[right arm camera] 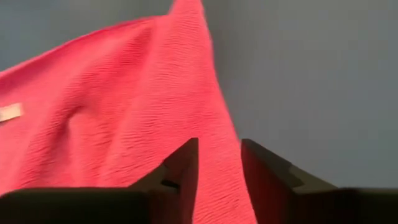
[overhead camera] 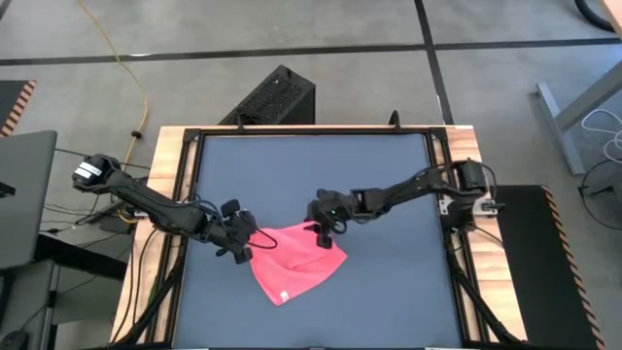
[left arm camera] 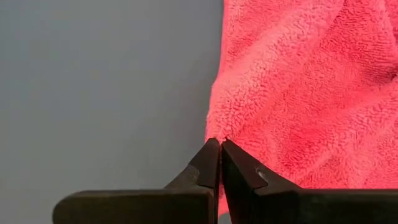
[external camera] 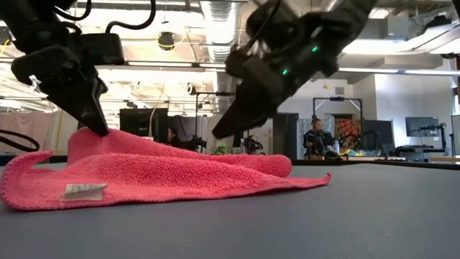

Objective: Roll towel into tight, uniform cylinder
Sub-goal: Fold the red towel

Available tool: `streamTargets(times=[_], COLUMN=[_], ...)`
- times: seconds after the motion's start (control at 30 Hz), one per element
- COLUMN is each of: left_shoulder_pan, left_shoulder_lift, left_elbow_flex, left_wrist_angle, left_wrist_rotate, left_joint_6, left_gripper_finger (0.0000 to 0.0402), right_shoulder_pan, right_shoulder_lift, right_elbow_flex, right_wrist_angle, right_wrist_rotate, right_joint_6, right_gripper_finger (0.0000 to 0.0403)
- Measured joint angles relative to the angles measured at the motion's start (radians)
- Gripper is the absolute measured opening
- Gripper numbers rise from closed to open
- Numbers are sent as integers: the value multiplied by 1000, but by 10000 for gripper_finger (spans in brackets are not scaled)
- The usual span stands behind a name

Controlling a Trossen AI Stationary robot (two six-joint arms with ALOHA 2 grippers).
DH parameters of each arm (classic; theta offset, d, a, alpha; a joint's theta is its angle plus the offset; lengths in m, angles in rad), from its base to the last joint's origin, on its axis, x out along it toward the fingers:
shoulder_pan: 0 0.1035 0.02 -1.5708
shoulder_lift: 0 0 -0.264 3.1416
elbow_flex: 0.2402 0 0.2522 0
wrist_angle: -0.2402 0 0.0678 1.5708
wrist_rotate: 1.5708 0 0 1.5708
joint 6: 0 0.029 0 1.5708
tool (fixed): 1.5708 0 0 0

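Left hand (left arm camera: 220, 142) clamped on towel (overhead camera: 294, 261) edge; right hand (right arm camera: 217, 149) apart above it

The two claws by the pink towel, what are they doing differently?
The left gripper is pinched shut on the towel at its edge; the right gripper stands open, with cloth showing between its fingers. The left sits at the towel's left side, the right at its far corner. Both are dark, two-fingered.

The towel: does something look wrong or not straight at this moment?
Yes. The towel lies skewed on the table, folded unevenly with a raised ridge, not rolled. The left gripper is shut on its edge; the right gripper stands open over the cloth.
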State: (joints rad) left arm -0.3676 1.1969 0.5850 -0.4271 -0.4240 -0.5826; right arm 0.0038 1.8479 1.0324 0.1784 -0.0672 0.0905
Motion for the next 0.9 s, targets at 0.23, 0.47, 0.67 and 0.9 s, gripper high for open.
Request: streamTargets(times=[0.23,0.47,0.67,0.9], left_shoulder_pan=[-2,-28,-42,-42], left_shoulder_lift=[0,13,82,148], left_elbow_flex=[0,0,1,7], left_wrist_angle=[0,13,44,115], left_wrist_rotate=[20,26,53,76], left_joint_6=[-5,-8,-5,72], left_gripper_finger=[0,0,0,0], right_shoulder_pan=[-56,-50,-25,-3], right_shoulder_lift=[63,134,148,78], right_elbow_flex=[29,34,34,26], right_wrist_angle=[-1,-41,-62,-107], right_wrist_rotate=[-12,-10,23,10], right_joint_6=[-20,-38,-89,-144], right_gripper_finger=[225,230,171,17])
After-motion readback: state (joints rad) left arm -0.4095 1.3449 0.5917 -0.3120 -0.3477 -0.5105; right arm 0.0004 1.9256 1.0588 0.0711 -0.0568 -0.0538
